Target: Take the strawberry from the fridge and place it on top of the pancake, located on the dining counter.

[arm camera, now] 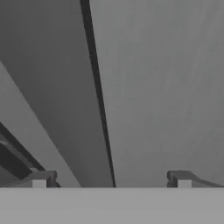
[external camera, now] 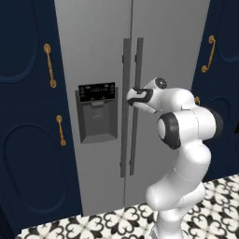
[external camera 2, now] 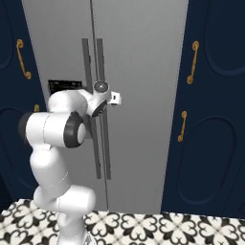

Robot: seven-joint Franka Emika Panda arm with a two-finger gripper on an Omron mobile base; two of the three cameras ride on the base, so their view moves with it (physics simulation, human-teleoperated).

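The fridge (external camera: 93, 46) is a tall grey side-by-side unit with both doors closed, so the strawberry is hidden. The pancake and the dining counter are out of view. My gripper (external camera: 130, 95) is up against the two vertical door handles (external camera: 126, 140) at the centre seam, about level with the dark dispenser panel (external camera: 97, 114). In the hand view the gripper (arm camera: 112, 179) is open, its fingertips (arm camera: 43, 179) set wide apart. A long grey handle bar (arm camera: 65, 87) runs slantwise across the door face (arm camera: 166, 87) between them. Nothing is held.
Navy cabinets with gold handles flank the fridge on the left (external camera: 28, 140) and the right (external camera 2: 210, 143). Black-and-white patterned floor tiles (external camera: 116, 224) lie in front. My white arm (external camera 2: 52, 129) stands close before the doors.
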